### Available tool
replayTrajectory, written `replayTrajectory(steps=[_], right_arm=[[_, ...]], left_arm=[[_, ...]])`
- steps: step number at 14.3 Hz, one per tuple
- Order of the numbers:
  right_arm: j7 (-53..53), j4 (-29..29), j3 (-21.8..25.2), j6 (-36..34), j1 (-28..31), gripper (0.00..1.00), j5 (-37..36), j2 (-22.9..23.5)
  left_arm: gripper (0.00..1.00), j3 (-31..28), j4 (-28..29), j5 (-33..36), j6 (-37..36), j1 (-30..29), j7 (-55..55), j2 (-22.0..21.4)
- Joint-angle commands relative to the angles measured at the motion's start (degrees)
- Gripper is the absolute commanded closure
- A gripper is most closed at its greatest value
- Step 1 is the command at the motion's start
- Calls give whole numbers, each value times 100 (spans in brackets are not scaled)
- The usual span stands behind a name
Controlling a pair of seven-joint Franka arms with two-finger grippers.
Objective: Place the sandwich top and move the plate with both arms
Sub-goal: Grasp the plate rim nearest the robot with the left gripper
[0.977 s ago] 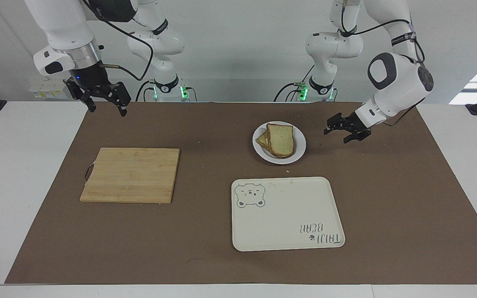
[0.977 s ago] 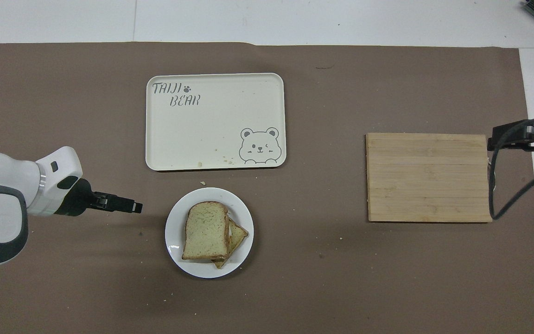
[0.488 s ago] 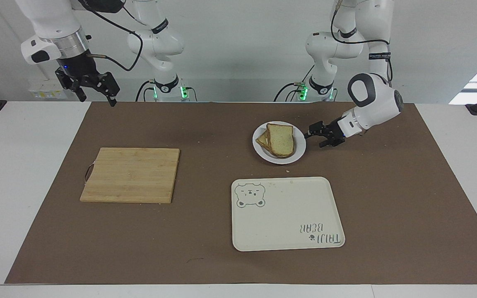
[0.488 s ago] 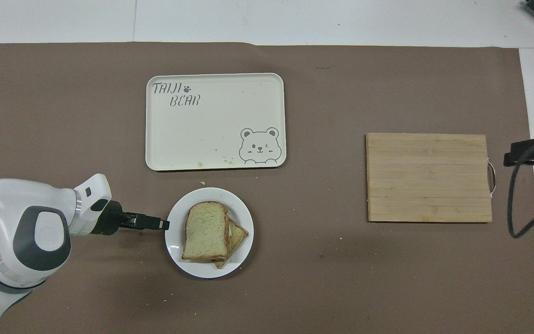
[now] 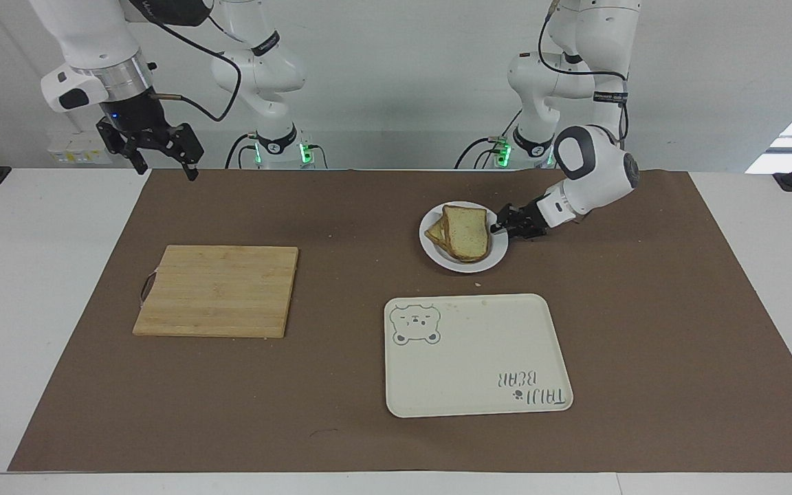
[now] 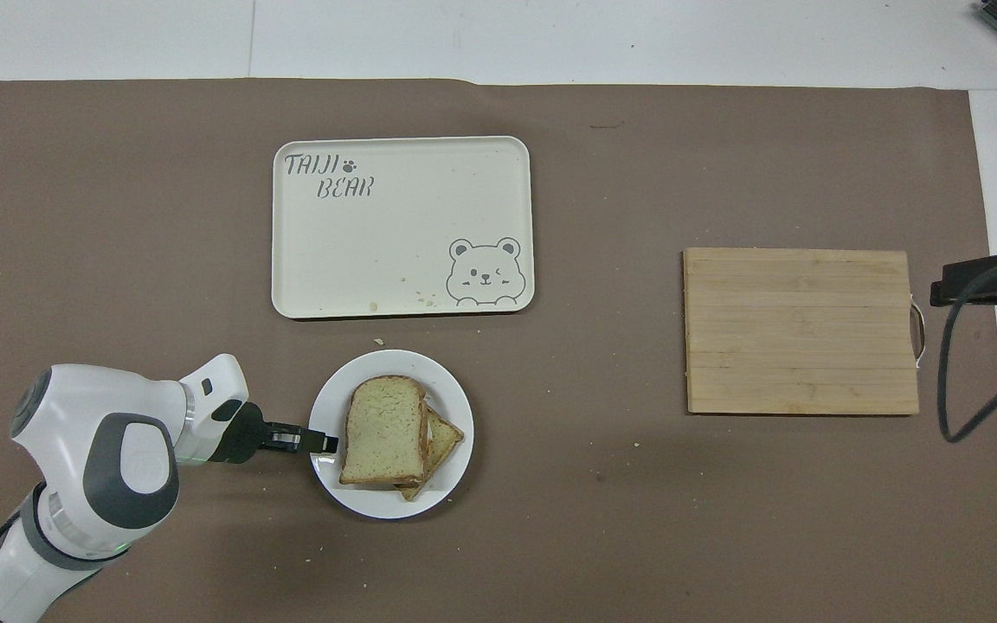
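Since a second ago the left gripper (image 5: 501,225) has dropped to the plate (image 5: 496,258), its fingers now closing on the rim at the left arm's end. Sandwich top (image 5: 468,231) lies on the plate beside it. Right gripper (image 5: 162,159) waits, fingers apart, over the table edge.

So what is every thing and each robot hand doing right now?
sandwich top: lying flat on the other slices, on the plate.
plate: on the brown mat, its rim between the left gripper's fingertips.
left gripper: at the plate's rim, low over the mat.
right gripper: open, holding nothing, up over the table's edge, waiting.
tray: bare but for crumbs.
cutting board: flat, nothing on it.
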State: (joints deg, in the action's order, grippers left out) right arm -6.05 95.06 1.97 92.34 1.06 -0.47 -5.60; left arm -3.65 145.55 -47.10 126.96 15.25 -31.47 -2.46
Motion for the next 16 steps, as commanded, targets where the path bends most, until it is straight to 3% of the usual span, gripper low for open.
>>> replayTrajectory(steps=[1,4,9,13,16], right_arm=[[227,179,-4,118,35,0,21,-134],[219,170,-4,118,35,0,21,-134],[166,197,-4,100,26,0,4,-151],[-62,188,-83,65,-61,0,3,-152],[7,127,-65,21,-62,0,-23,-152]], left_arm=[[74,-65,210,-360,311,337,-87,-88],[100,-74,272,-712,452,654,-78,-123],[100,-83,27,-748,102,261,-69,-27],[100,-92,-649,-765,-602,-284,-26,280],[100,-92,-1518,-765,-1137,-689,176,763]])
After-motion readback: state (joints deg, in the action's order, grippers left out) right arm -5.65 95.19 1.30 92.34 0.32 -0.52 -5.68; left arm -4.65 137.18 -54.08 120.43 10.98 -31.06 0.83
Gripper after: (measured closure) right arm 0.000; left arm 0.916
